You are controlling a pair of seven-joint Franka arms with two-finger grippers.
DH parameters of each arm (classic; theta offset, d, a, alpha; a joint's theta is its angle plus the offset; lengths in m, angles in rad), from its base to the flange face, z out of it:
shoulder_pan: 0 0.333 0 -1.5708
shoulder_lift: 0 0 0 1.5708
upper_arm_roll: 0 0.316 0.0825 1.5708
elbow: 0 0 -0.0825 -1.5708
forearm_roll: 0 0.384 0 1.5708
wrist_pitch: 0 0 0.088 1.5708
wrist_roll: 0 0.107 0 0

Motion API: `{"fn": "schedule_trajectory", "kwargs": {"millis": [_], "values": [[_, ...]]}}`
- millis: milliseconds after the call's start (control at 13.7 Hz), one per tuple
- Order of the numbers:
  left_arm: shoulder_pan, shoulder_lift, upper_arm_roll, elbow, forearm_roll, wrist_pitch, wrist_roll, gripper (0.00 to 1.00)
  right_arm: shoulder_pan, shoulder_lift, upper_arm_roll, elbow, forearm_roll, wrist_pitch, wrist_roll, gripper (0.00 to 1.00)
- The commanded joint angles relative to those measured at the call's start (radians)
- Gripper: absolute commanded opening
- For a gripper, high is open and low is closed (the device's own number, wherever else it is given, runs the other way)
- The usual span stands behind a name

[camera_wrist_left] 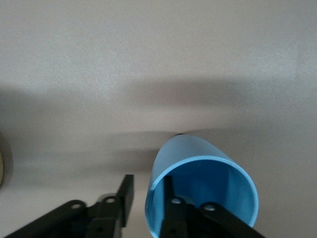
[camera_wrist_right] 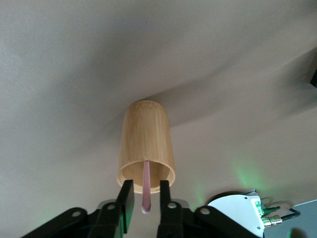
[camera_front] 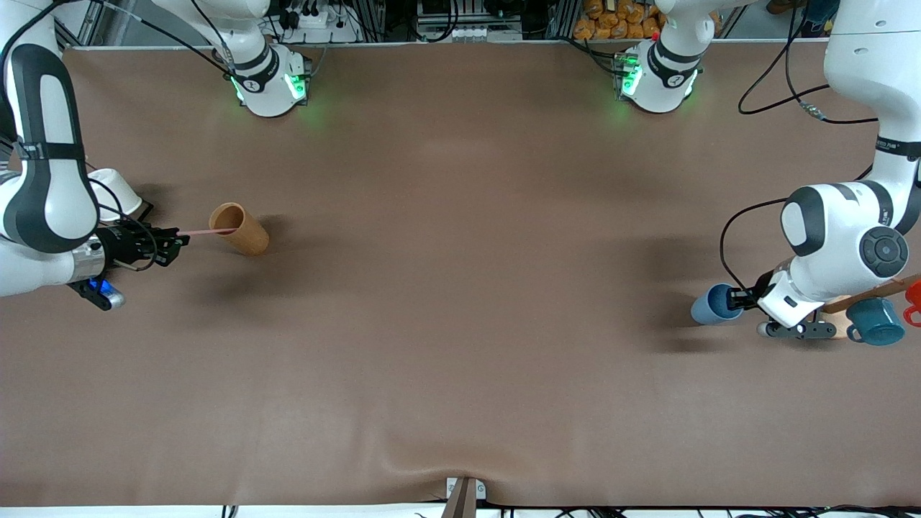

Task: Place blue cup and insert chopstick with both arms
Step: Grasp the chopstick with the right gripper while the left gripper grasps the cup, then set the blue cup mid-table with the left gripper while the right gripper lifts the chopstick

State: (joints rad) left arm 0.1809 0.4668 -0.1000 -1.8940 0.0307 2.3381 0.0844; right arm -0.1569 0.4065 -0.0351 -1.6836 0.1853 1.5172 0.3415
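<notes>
At the left arm's end of the table we see the blue cup standing upright at the left gripper, mouth toward the wrist; one finger is inside the cup and the other outside, closing on its wall. Toward the right arm's end, the right gripper is closing on the chopstick, whose tip is inside the mouth of the brown cup. Near the left arm stands a teal mug.

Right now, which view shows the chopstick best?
The right wrist view: the chopstick runs from between the right gripper fingers into the tan cup. The front view shows it only as a thin pink line. The left wrist view misses it.
</notes>
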Motion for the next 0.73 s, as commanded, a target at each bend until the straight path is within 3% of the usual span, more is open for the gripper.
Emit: {"fn": "schedule_trajectory", "kwargs": {"millis": [0,146,365,657], "values": [[-0.004,-0.010,-0.007,-0.004,0.011,0.015,0.006,0.00,0.000,-0.008,0.003,-0.011,0.035,0.005,0.027,0.25],[-0.006,-0.039,-0.030,-0.002,0.011,-0.006,0.003,0.00,0.000,-0.008,0.003,-0.014,0.036,0.005,0.028,0.23],[-0.006,-0.126,-0.168,0.038,0.008,-0.182,-0.040,0.00,0.000,-0.008,0.003,-0.015,0.036,0.005,0.028,0.18],[-0.015,-0.125,-0.340,0.125,0.009,-0.325,-0.222,0.00,0.000,-0.009,0.003,-0.015,0.037,0.000,0.027,0.07]]}}
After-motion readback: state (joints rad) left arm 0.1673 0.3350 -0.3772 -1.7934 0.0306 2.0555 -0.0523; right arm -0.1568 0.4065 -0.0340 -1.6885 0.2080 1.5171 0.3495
